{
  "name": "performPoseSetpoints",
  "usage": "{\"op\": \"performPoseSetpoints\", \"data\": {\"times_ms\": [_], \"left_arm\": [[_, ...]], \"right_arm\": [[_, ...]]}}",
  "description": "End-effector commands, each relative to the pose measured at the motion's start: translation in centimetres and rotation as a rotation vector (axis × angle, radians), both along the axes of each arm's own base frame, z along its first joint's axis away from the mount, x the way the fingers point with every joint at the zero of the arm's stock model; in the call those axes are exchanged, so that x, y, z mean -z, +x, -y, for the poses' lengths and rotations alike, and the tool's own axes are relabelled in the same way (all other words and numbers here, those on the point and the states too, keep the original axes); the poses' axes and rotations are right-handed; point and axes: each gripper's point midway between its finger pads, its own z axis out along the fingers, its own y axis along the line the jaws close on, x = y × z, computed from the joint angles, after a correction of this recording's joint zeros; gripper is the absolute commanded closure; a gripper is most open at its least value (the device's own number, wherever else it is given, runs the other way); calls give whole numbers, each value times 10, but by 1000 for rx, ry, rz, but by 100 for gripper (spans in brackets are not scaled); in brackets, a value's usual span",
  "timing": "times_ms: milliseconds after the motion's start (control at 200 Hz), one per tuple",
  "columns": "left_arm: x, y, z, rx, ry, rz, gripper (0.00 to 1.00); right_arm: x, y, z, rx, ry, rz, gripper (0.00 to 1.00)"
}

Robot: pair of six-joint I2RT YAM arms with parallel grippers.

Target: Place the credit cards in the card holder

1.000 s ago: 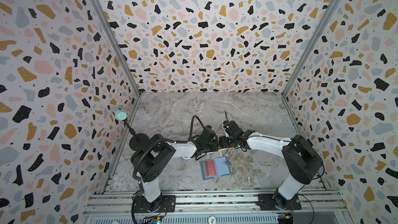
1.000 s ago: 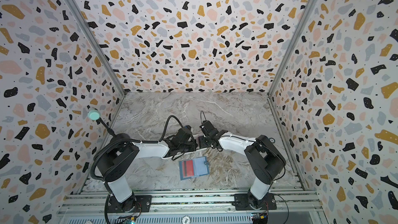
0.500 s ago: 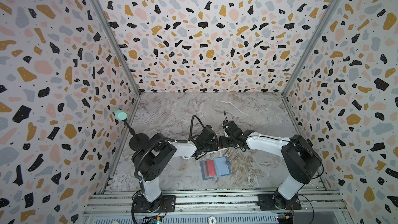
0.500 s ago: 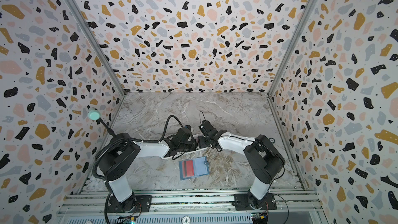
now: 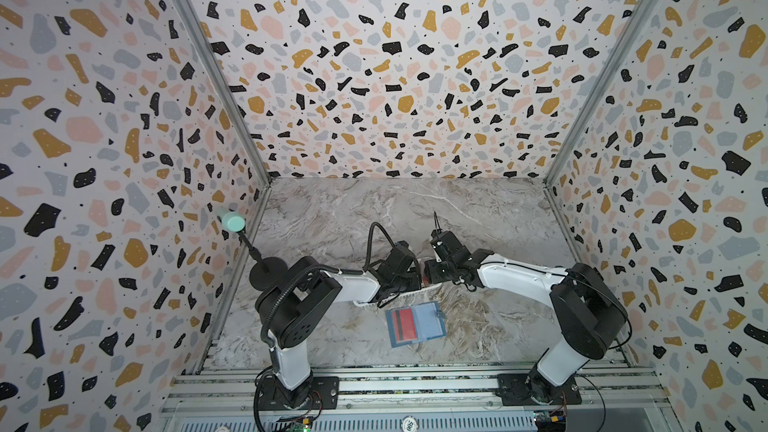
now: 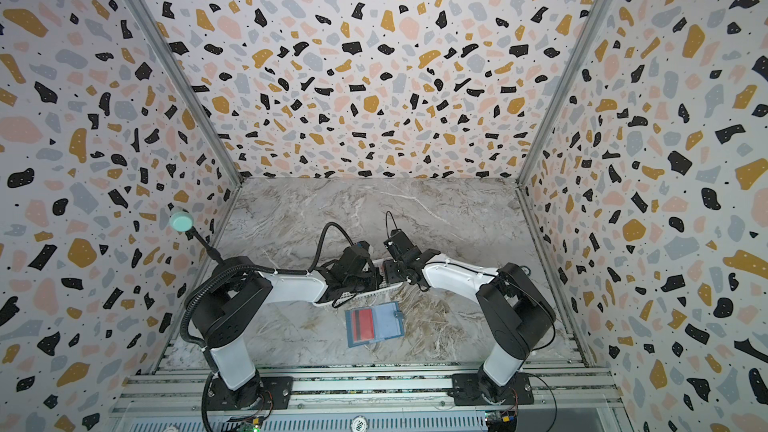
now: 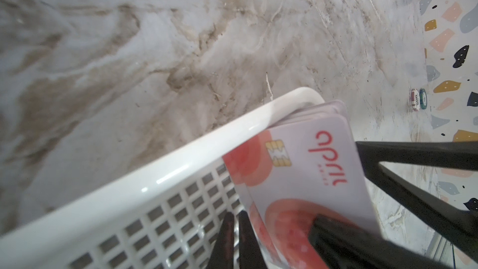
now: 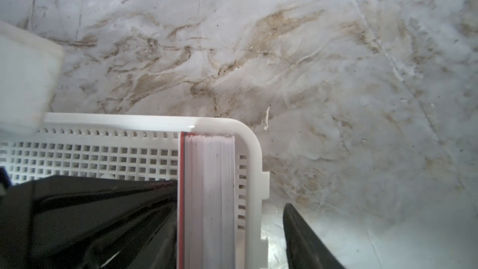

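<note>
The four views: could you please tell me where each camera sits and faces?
Top views: high above the front rail, looking down and back at the marble table, left arm, right arm, open card holder.
Left wrist: on the left arm, by the white basket corner, facing the credit cards; own jaws nearly together.
Right wrist: above that corner, looking down on the cards' edges; own jaws straddle them.
Wrist views share that corner and stack.
</note>
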Motion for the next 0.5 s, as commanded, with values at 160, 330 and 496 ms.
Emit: {"op": "performPoseSetpoints", "data": {"times_ms": [160, 330, 496], "left_arm": [[10, -4, 1, 13, -5, -39, 83], [7, -1, 6, 23, -29, -23, 77], [8, -1, 8, 26, -32, -26, 76]], "right_arm": [[-19, 5, 6, 14, -13, 41, 42], [-18, 5, 6, 14, -13, 40, 42], [-20, 4, 4, 7, -4, 41, 42]]}}
